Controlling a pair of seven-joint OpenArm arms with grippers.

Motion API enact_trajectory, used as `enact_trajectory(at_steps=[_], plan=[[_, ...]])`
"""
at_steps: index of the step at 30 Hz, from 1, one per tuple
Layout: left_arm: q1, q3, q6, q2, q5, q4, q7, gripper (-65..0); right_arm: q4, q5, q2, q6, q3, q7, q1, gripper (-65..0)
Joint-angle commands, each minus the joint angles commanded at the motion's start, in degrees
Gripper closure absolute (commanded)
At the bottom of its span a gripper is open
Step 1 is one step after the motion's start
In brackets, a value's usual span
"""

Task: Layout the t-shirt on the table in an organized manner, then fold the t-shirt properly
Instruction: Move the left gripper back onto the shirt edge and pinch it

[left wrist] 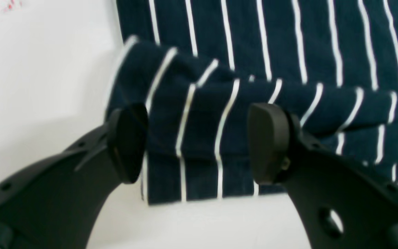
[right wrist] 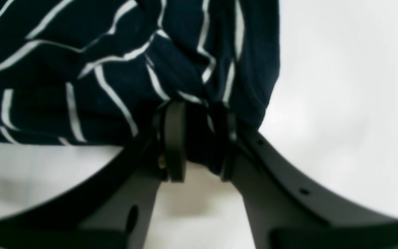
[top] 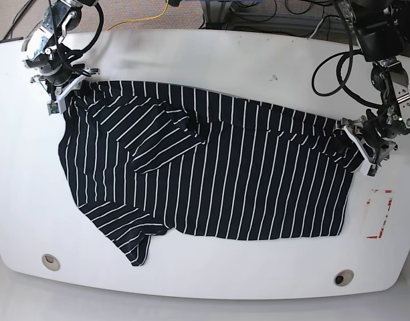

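Note:
The t-shirt (top: 211,174), dark with thin white stripes, lies spread across the white table (top: 205,60), with one sleeve folded over at the front left. My right gripper (top: 63,93) is at its far left corner. In the right wrist view that gripper (right wrist: 200,148) is shut on a bunched bit of the t-shirt (right wrist: 116,69). My left gripper (top: 360,144) is at the shirt's right edge. In the left wrist view it (left wrist: 199,145) stands open, its fingertips (left wrist: 268,143) on either side of a raised fold of the t-shirt (left wrist: 288,52).
A red rectangular mark (top: 378,214) lies on the table just right of the shirt. Two round metal holes (top: 51,261) (top: 343,277) sit near the front edge. Cables (top: 338,60) hang down behind the arm at the far right.

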Motion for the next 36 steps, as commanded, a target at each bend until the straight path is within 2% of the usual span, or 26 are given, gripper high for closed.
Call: enact_trajectory(at_steps=[3, 4, 8, 17, 21, 27, 33, 34, 36], plan=[[0.2, -1.6, 0.0, -0.1, 0.0, 0.1, 0.0, -42.8, 0.0, 0.0, 0.0, 0.0, -0.1, 0.0, 0.0, -1.0], [0.3, -2.3, 0.0, -0.4, 0.0, 0.1, 0.0, -42.8, 0.0, 0.0, 0.0, 0.0, -0.1, 0.0, 0.0, 0.0], [0.3, -4.2, 0.0, -0.5, 0.0, -0.2, 0.1, -42.9, 0.0, -0.1, 0.0, 0.0, -0.1, 0.0, -0.2, -1.4], [1.7, -4.1, -0.1, -1.8, 0.0, -2.5, 0.1, -42.9, 0.0, -0.1, 0.0, 0.0, -0.1, 0.0, -0.3, 0.0], [1.7, -4.0, -2.5, -1.8, 0.1, -4.8, 0.1, -42.9, 0.0, -0.1, 0.0, 0.0, -0.1, 0.0, -0.3, 0.0], [1.5, -4.0, -2.5, -1.8, 0.4, -8.6, 0.0, -42.9, 0.0, -0.1, 0.0, 0.0, -0.1, 0.0, -0.4, 0.0], [1.8, -1.0, -2.5, -1.8, 0.4, -9.2, 0.0, -41.8, 0.1, -0.1, 0.0, 0.0, -0.1, 0.0, -0.4, 0.0], [1.8, -0.8, -2.5, -1.8, 0.4, -9.1, 0.0, -40.7, 0.1, -0.1, 0.0, 0.0, -0.1, 0.0, -0.4, 0.0], [1.9, -0.4, -2.5, -1.8, 0.4, -9.1, 0.0, -32.5, 0.1, -0.1, -0.1, 0.0, -0.1, 0.0, -0.4, 0.0]])
